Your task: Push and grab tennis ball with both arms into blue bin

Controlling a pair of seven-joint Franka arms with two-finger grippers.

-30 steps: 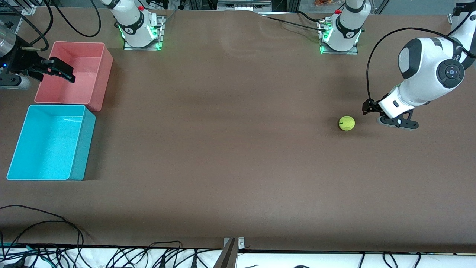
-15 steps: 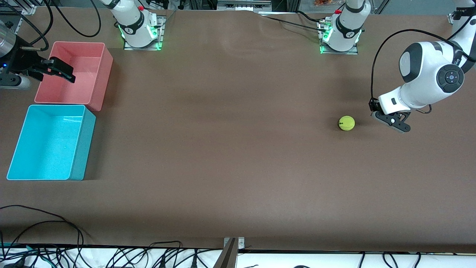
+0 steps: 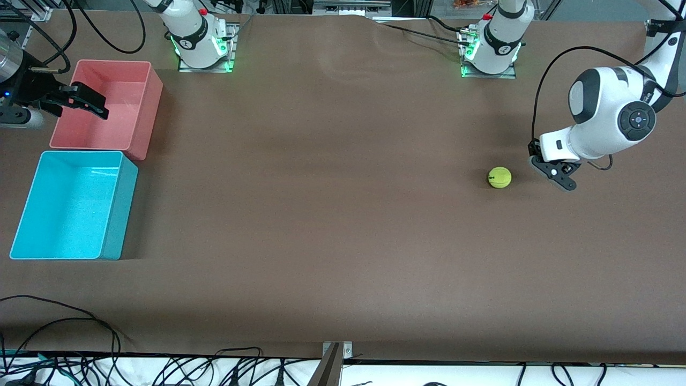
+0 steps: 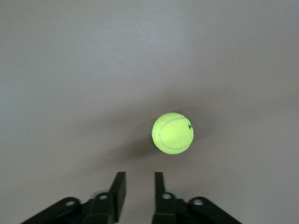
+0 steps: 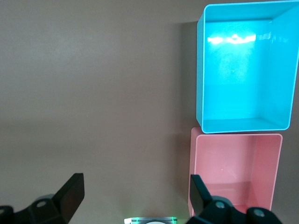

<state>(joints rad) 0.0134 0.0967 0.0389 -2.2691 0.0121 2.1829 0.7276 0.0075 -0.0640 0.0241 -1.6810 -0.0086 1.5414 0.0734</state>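
Note:
The tennis ball (image 3: 499, 177) lies on the brown table toward the left arm's end. In the left wrist view the ball (image 4: 173, 133) lies just ahead of the fingers, a little off their line. My left gripper (image 3: 553, 172) is low beside the ball, apart from it; its fingers (image 4: 140, 175) stand a narrow gap apart with nothing between them. The blue bin (image 3: 120, 214) stands at the right arm's end and looks bare inside in the right wrist view (image 5: 200, 70). My right gripper (image 3: 99, 104) waits wide open (image 5: 133, 182) over the pink bin's edge.
A pink-red bin (image 3: 147, 118) stands against the blue bin, farther from the front camera; it also shows in the right wrist view (image 5: 192, 177). The two arm bases (image 3: 201, 43) (image 3: 490, 45) stand along the table's back edge. Cables hang along the front edge.
My left gripper has turned and moved closer to the ball. The ball has not moved. The right arm has not moved.

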